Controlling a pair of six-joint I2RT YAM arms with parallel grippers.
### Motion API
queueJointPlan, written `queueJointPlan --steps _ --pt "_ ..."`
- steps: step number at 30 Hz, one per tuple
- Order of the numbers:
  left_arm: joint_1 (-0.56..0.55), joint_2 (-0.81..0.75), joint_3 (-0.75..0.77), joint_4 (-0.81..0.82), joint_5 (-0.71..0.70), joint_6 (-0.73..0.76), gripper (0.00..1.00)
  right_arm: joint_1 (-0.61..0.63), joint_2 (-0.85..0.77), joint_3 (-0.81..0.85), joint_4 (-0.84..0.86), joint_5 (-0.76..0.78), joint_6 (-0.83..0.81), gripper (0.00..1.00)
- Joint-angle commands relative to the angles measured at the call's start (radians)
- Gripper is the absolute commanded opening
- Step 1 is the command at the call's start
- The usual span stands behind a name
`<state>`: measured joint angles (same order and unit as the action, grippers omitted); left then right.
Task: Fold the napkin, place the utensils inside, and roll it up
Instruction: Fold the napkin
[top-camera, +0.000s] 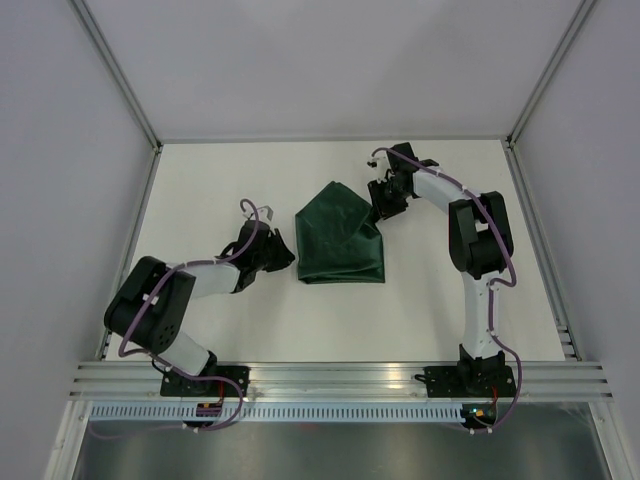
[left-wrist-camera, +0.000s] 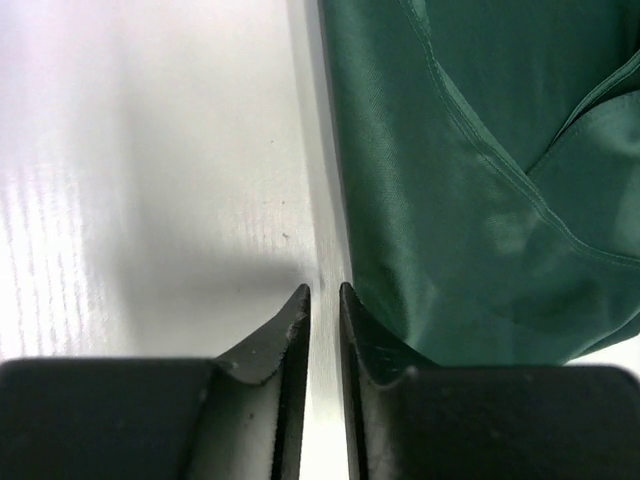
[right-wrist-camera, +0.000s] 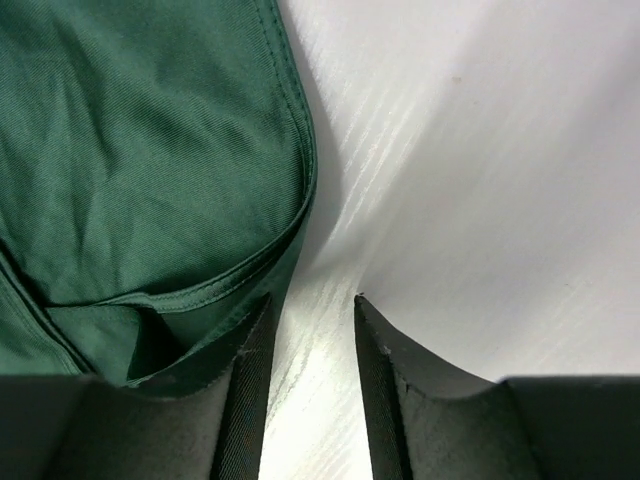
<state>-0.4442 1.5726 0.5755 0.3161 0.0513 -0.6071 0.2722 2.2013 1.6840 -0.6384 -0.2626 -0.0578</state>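
Note:
The dark green napkin (top-camera: 340, 235) lies folded into a rough pouch shape in the middle of the table, with overlapping flaps. The fork is not visible in any view. My left gripper (top-camera: 288, 254) is low at the napkin's left edge. In the left wrist view the left gripper (left-wrist-camera: 323, 288) has its jaws a narrow gap apart over bare table, with the napkin (left-wrist-camera: 480, 180) just to the right. My right gripper (top-camera: 384, 210) is at the napkin's upper right edge. In the right wrist view the right gripper (right-wrist-camera: 312, 297) is open and empty, its left finger against the napkin's hem (right-wrist-camera: 140, 150).
The white table (top-camera: 250, 320) is bounded by grey walls at the left, right and back. An aluminium rail (top-camera: 340, 378) runs along the near edge by the arm bases.

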Motion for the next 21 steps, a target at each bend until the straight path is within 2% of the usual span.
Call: queueJointPlan --steps 1,6,10,14,18,21 --pt "0.019 -0.094 0.05 -0.092 -0.047 0.013 0.25 -0.007 -0.011 -0.017 -0.04 0.103 0.013 0.45" --pt "0.05 -0.186 0.112 -0.143 -0.047 0.059 0.35 -0.045 -0.126 -0.03 -0.046 0.105 0.026 0.47" --pt "0.056 -0.224 0.184 -0.161 -0.027 0.092 0.39 -0.138 -0.242 -0.104 -0.024 0.071 -0.028 0.48" --pt "0.055 -0.232 0.228 -0.129 0.013 0.122 0.41 -0.131 -0.415 -0.208 0.038 0.082 -0.226 0.5" --pt "0.055 -0.275 0.245 -0.094 0.015 0.135 0.45 -0.053 -0.494 -0.263 0.066 0.088 -0.434 0.5" --pt "0.055 -0.322 0.232 -0.04 0.022 0.147 0.45 -0.009 -0.566 -0.363 0.13 0.024 -0.522 0.5"
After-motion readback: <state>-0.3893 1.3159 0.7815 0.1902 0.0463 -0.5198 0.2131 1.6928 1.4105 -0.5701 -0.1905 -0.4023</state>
